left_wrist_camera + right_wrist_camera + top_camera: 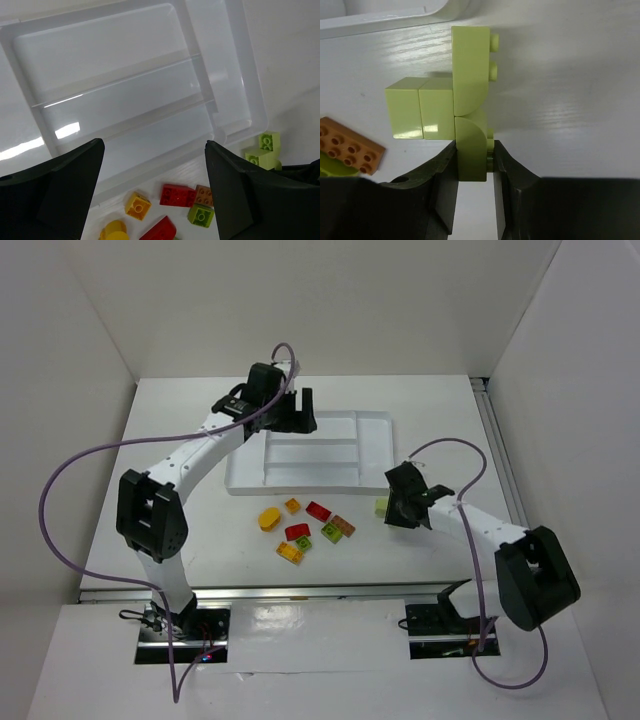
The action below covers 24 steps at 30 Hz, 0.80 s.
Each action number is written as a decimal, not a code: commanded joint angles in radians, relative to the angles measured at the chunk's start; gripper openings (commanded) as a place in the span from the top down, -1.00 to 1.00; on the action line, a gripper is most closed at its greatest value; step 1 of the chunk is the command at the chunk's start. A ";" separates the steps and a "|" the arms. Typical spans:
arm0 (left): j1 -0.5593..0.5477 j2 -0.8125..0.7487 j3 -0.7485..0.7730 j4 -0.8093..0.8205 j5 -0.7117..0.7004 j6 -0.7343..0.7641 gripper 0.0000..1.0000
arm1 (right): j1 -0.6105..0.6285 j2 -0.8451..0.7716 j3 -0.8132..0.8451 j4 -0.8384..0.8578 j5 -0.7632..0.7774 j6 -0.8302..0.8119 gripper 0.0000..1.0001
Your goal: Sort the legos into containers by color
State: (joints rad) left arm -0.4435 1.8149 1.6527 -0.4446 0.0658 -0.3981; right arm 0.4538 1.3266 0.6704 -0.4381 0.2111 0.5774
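Observation:
The white tray (330, 430) lies at the table's middle back, and its compartments (125, 60) show no bricks. My left gripper (298, 410) hangs open and empty above the tray's middle. In front of the tray lie a yellow oval (269, 518), an orange brick (292, 506), two red bricks (319, 510), a brown one (342, 525), two bright green ones (331, 532) and a yellow one (290, 552). My right gripper (397, 508) is shut on a cluster of pale green bricks (465, 90), low over the table right of the pile.
White walls stand close on the left, back and right. A metal rail (500, 455) runs along the table's right edge. Purple cables (60, 490) loop off both arms. The brown brick (350, 145) lies just left of my right fingers.

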 commanded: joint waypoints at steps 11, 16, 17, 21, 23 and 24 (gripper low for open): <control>-0.026 0.023 0.138 0.003 0.532 -0.048 -0.87 | 0.155 -0.247 0.254 -0.263 0.200 0.119 0.80; -0.072 0.049 0.098 0.067 0.672 -0.081 -0.93 | 0.178 -0.149 0.342 -0.228 0.237 0.053 0.83; -0.081 0.049 0.085 0.067 0.692 -0.081 -0.93 | 0.178 -0.148 0.351 -0.217 0.237 0.029 0.83; -0.092 0.060 0.023 0.107 0.788 -0.106 -0.93 | 0.178 -0.129 0.371 -0.183 0.215 0.004 0.83; -0.113 0.060 -0.019 0.173 0.810 -0.133 -0.95 | 0.178 -0.118 0.371 -0.174 0.197 -0.007 0.83; -0.113 0.070 -0.019 0.173 0.810 -0.133 -0.95 | 0.178 -0.118 0.371 -0.165 0.197 -0.007 0.83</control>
State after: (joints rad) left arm -0.5472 1.8690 1.6516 -0.3637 0.7792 -0.4973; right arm 0.6239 1.2057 0.9909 -0.6571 0.4030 0.5995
